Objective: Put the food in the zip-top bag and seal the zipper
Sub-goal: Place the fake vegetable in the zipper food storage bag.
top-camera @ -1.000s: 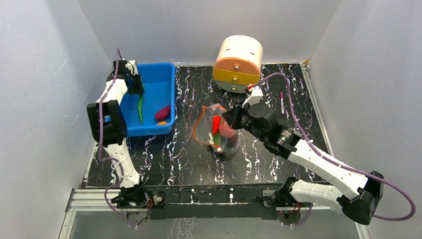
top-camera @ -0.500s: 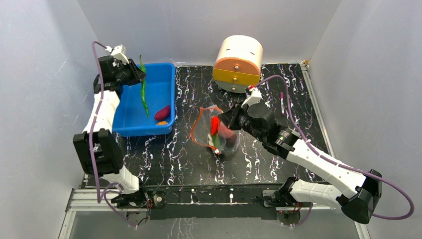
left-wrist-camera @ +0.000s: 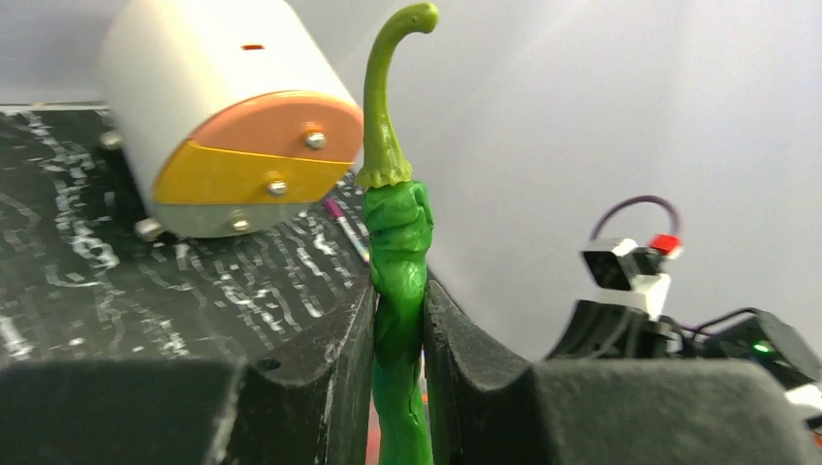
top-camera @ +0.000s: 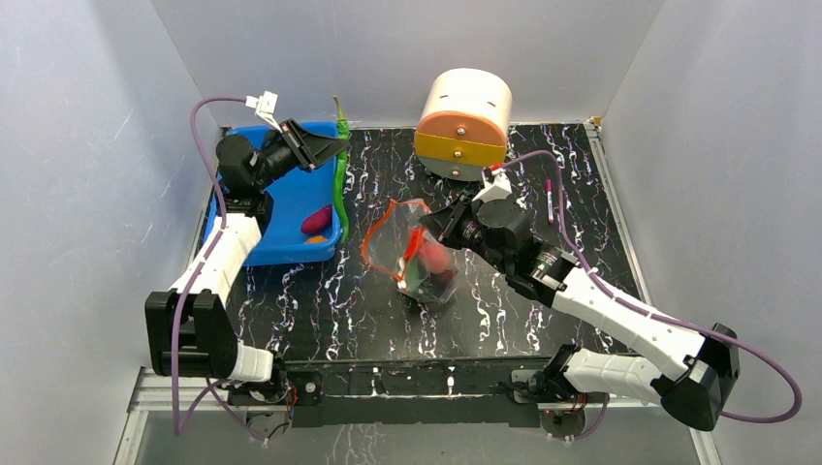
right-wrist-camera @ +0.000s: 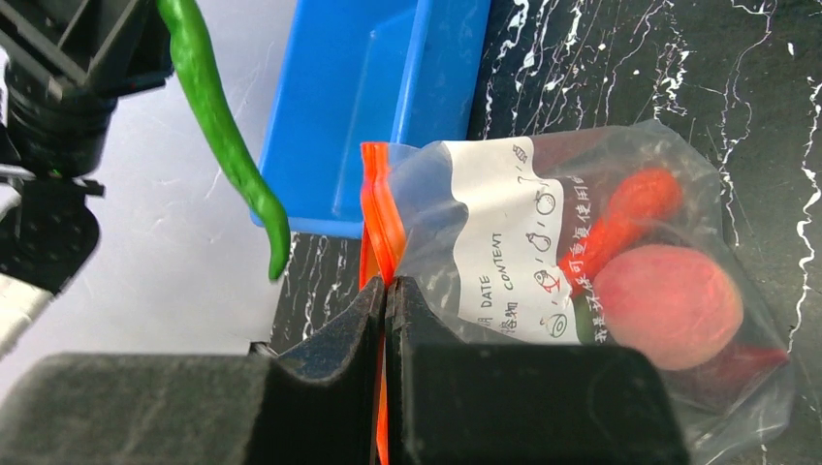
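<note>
The left gripper (left-wrist-camera: 398, 300), narrowly parted, is pinching the pepper (left-wrist-camera: 398, 228) above the bin's (top-camera: 291, 189) rim. The right gripper (right-wrist-camera: 386, 295), closed tight, is gripping the bag (right-wrist-camera: 504, 232) by its zipper (right-wrist-camera: 372, 208), propping the mouth open mid-tabletop (top-camera: 320, 291). Lowering the pepper tip-first, with the bag steady, is looking best.

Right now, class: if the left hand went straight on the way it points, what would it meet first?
Probably nothing nearby: the left hand, gripping the green pepper, aims between the white drum and the right arm, toward the grey wall. Depth is unclear.
</note>
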You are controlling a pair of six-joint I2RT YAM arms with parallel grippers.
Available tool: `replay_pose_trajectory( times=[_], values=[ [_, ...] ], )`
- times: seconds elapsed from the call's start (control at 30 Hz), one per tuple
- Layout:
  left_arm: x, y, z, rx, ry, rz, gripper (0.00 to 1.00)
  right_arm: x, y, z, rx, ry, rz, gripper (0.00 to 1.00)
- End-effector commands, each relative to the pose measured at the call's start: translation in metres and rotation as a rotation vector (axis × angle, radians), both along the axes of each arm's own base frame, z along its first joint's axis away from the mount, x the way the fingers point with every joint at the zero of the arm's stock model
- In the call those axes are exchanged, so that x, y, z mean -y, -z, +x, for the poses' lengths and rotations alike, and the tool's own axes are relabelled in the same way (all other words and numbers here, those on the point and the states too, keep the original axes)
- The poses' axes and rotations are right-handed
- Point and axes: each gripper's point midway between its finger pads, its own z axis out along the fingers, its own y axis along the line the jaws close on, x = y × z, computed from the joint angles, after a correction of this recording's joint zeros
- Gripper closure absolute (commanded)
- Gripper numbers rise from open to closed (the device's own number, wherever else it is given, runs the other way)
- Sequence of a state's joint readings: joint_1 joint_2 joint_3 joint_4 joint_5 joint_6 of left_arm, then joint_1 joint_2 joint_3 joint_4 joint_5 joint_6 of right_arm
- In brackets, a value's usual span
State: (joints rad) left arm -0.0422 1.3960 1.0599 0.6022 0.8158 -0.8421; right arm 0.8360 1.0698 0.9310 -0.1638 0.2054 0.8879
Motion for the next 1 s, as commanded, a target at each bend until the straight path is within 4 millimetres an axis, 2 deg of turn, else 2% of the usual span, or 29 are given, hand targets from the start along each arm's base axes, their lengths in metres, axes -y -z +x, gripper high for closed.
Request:
replay_pose_trajectory(
  times=[0.0,0.1,0.23,0.57,0.7,0.73,0.83,0.97],
  values=[
    [0.017,-0.065,-0.043,0.175,0.087,-0.144,0.88,-0.004,-0.033,0.012,0.051,0.052,0.145,1.00],
    [0.022,-0.067,-0.045,0.201,0.079,-0.150,0.85,-0.008,-0.042,0.013,0.042,0.058,0.197,1.00],
    [0.033,-0.064,-0.046,0.219,0.067,-0.173,0.87,-0.008,-0.049,0.015,0.039,0.073,0.245,1.00],
    [0.087,-0.035,-0.059,0.284,0.122,-0.149,0.90,-0.011,-0.045,0.017,0.023,0.080,0.281,1.00],
    [0.094,-0.025,-0.067,0.337,0.113,-0.144,0.92,-0.010,-0.047,0.018,0.020,0.093,0.295,1.00],
    [0.094,-0.023,-0.069,0.357,0.103,-0.138,0.89,-0.009,-0.049,0.018,0.020,0.097,0.303,1.00],
    [0.093,-0.017,-0.071,0.411,0.065,-0.100,0.87,-0.009,-0.053,0.017,0.020,0.094,0.325,1.00],
    [0.094,-0.019,-0.070,0.437,0.068,-0.056,0.88,-0.010,-0.053,0.015,0.006,0.086,0.346,1.00]
  ],
)
